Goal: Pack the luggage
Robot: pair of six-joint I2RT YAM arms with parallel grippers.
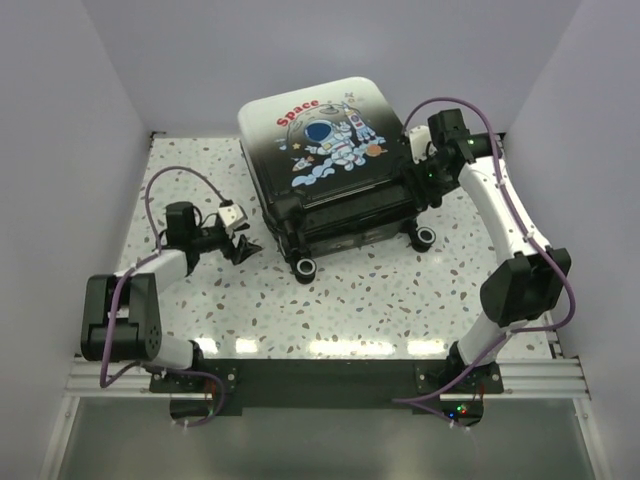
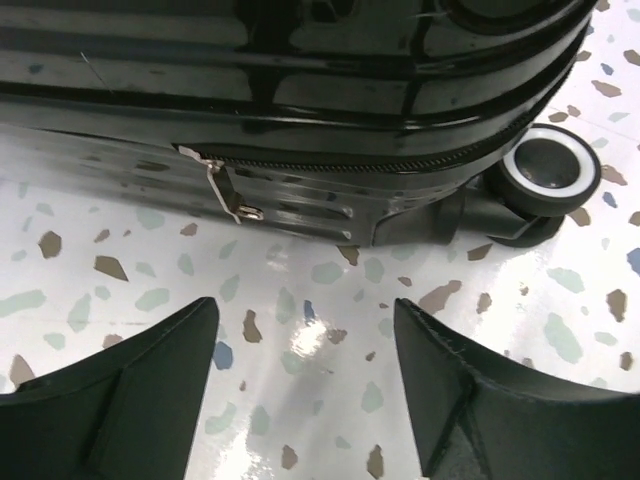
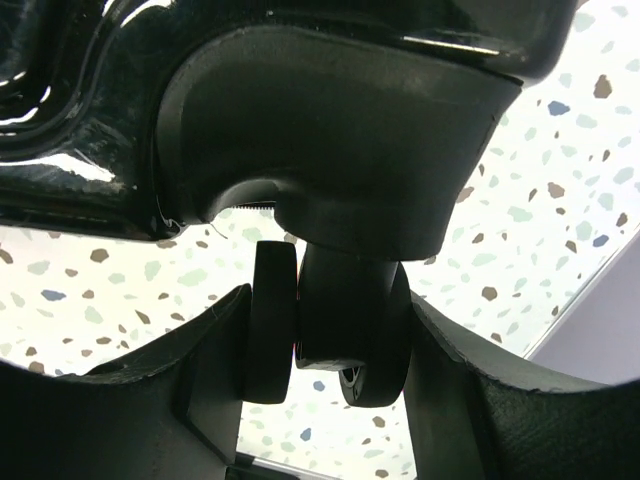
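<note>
The luggage (image 1: 320,150) lies flat and closed on the speckled table (image 1: 380,300), its astronaut print and red "Space" word facing up. At its right side, my right gripper (image 1: 415,178) is shut on one of its black twin wheels (image 3: 330,330), a finger pressed against each side. My left gripper (image 1: 243,247) hovers low over the table just left of the case's near corner. It stands open (image 2: 305,330) with only bare table between its fingers. Ahead of it are the open zipper seam, the silver zipper pull (image 2: 228,190) and a white-rimmed wheel (image 2: 548,172).
Two more wheels (image 1: 305,267) (image 1: 426,237) stick out of the case's near end. White walls enclose the table on the left, back and right. The table's right edge (image 3: 580,300) lies close behind the gripped wheel.
</note>
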